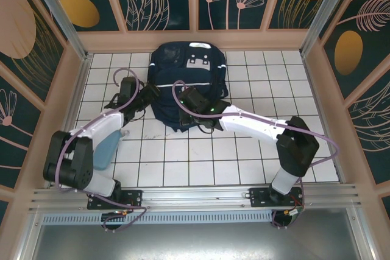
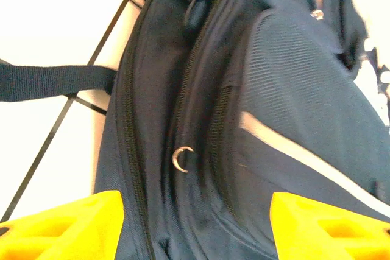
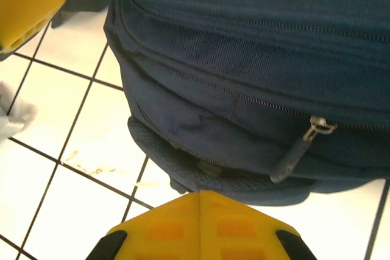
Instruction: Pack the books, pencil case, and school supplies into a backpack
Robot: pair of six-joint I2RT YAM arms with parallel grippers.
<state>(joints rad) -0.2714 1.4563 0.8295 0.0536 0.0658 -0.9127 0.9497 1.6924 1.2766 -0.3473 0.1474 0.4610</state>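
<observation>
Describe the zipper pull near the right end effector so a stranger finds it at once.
Find the dark navy backpack on the white tiled table. On its near side, beyond the shut right end effector, the zipper pull hangs from a silver slider: a dark slanting tab, while the zip line above shows none.

The backpack (image 1: 189, 80) lies on the table (image 1: 244, 153), toward its far edge.

Bright, even light on my feed; the surface (image 2: 55, 22) blows out white, the backpack (image 2: 292, 89) slightly blurred.
</observation>
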